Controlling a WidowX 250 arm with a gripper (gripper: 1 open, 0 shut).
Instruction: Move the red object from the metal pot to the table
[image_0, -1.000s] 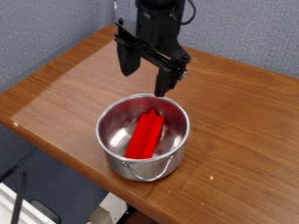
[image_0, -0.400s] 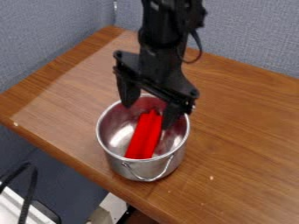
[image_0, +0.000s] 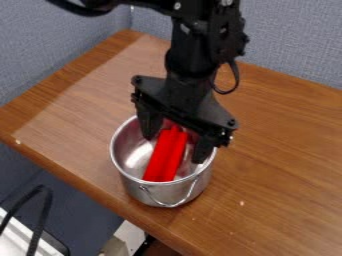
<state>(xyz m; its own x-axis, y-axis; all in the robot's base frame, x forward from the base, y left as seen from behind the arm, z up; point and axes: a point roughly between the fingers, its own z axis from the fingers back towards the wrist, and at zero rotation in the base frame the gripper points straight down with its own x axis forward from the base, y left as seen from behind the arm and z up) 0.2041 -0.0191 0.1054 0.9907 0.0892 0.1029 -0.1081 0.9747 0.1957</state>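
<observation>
The metal pot (image_0: 134, 178) stands near the front edge of the brown table (image_0: 80, 95). Inside it the red object (image_0: 167, 160) leans lengthwise, its upper end in view between the gripper's fingers. My black gripper (image_0: 171, 142) points down into the pot, open. One finger (image_0: 144, 130) dips in on the left of the red object and the other reaches down on its right. I cannot tell whether either finger touches the block.
A grey-blue wall (image_0: 54, 30) runs behind the table on the left and back. The table's dark rounded edge (image_0: 54, 165) passes just in front of the pot. Bare wood lies left and right of the pot.
The gripper has come down and toward the front, from above the pot's back rim into the pot. Its fingers now straddle the red object. The jaws stayed open.
</observation>
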